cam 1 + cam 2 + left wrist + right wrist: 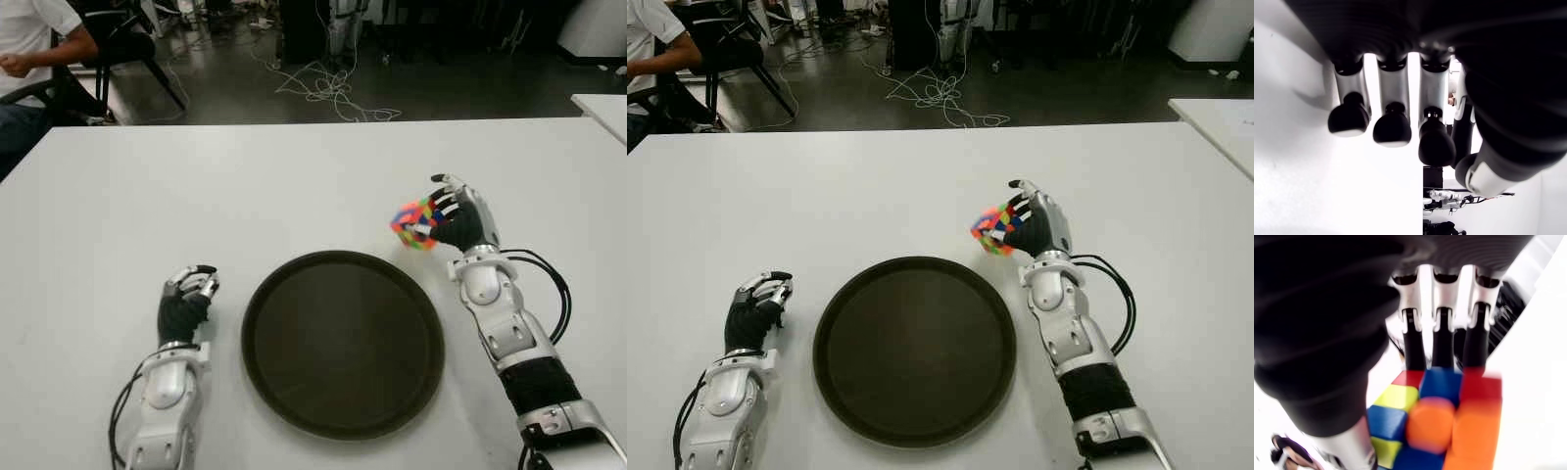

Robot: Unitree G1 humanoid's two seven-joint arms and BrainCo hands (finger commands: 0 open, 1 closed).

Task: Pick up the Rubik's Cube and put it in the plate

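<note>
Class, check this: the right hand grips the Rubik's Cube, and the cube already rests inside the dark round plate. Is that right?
Not quite. The right hand does grip the Rubik's Cube, but the cube is not in the plate; it is held past the plate's far right rim, as the left eye view shows.

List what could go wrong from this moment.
The right hand holds the multicoloured Rubik's Cube tilted, beyond the far right rim of the round dark plate, not over it; releasing now would likely drop it on the white table. The grip appears to sit on one side, so the cube might slip.
</note>
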